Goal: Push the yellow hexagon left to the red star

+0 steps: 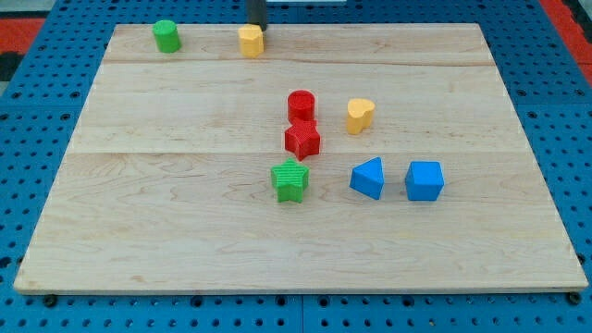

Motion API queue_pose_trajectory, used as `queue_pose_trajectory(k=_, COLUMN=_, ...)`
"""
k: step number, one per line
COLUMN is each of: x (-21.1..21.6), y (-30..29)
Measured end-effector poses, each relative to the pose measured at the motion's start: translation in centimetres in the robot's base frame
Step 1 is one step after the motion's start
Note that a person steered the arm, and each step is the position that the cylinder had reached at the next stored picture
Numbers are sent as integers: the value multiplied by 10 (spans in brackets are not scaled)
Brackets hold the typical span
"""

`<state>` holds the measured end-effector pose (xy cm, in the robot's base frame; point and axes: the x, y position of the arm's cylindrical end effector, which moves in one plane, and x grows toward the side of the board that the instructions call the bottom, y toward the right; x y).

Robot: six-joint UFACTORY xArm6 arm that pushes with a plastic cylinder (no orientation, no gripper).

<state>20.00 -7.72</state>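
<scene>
The yellow hexagon (251, 41) sits near the board's top edge, left of centre. My tip (257, 28) is right at its upper right side, seemingly touching it. The red star (302, 140) lies near the board's middle, well below and a little to the right of the hexagon. A red cylinder (301, 104) stands directly above the star, touching it.
A yellow heart (360, 115) lies right of the red cylinder. A green star (290, 180) is just below the red star. A blue triangular block (368, 178) and a blue cube (425, 180) lie to the lower right. A green cylinder (166, 36) stands at the top left.
</scene>
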Motion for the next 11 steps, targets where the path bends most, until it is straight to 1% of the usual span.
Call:
queue_pose_trajectory(k=1, x=20, y=19)
queue_pose_trajectory(k=2, x=36, y=22)
queue_pose_trajectory(k=3, x=34, y=6)
queue_pose_trajectory(k=4, x=51, y=-16)
queue_pose_trajectory(k=6, x=108, y=-6)
queue_pose_trajectory(k=8, x=109, y=-45)
queue_pose_trajectory(k=9, x=126, y=-66)
queue_pose_trajectory(k=10, x=147, y=-57)
queue_pose_trajectory(k=11, x=174, y=-28)
